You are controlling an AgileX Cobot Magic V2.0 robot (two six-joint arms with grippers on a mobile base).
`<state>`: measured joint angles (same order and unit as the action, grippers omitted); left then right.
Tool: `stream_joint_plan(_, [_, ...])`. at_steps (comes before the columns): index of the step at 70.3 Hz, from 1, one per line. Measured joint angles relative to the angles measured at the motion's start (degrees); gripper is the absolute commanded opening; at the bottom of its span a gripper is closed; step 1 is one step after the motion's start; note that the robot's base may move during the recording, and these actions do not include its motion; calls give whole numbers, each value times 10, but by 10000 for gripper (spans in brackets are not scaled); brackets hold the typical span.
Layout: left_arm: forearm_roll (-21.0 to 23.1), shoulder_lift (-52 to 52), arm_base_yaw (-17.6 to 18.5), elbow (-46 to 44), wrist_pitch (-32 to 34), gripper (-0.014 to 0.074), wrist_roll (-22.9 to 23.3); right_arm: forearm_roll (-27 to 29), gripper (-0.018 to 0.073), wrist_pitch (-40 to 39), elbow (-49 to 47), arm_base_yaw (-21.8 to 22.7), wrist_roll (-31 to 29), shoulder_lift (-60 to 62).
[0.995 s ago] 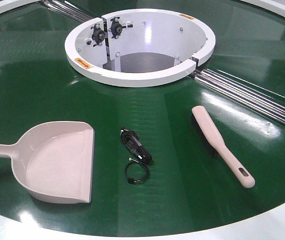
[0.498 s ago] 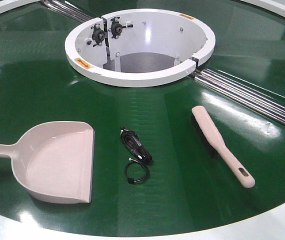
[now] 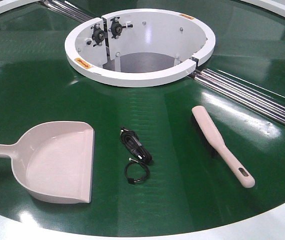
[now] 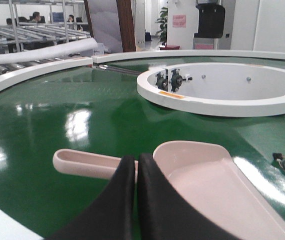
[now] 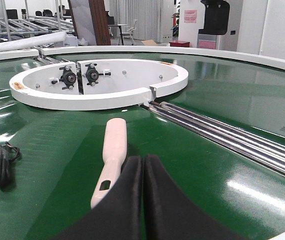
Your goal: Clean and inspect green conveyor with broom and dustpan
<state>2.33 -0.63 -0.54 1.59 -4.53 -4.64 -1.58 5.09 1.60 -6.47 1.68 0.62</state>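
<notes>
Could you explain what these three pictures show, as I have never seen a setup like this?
This is a two-armed robot facing a green conveyor. One picture looks down from the front; the other two come from cameras on each wrist. The black shape low in each wrist picture is that arm's hand: the left hand and the right hand are both shut and hold nothing. On the belt lie the dustpan on the left, a black cable in the middle and the broom on the right.

The left gripper (image 4: 136, 160) and right gripper (image 5: 143, 160) each have black fingers pressed together, apparently gripping nothing.
</notes>
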Motion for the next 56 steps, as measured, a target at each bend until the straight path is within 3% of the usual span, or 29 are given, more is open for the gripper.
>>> stream_joint_plan(11, [1, 0, 0, 0, 33, -6, 0, 0, -1, -14, 0, 0, 0, 0])
stream_joint_plan(28, [2, 0, 0, -1, 156, -6, 29, 0, -1, -135, -1, 0, -1, 0])
stream_joint_plan(45, [2, 7, 0, -109, 151, -6, 46, 0, -1, -76, -129, 0, -1, -23])
stream_joint_plan(56, [2, 88, 0, -230, 101, -6, 46, 0, -1, -18, -257, 0, -1, -117])
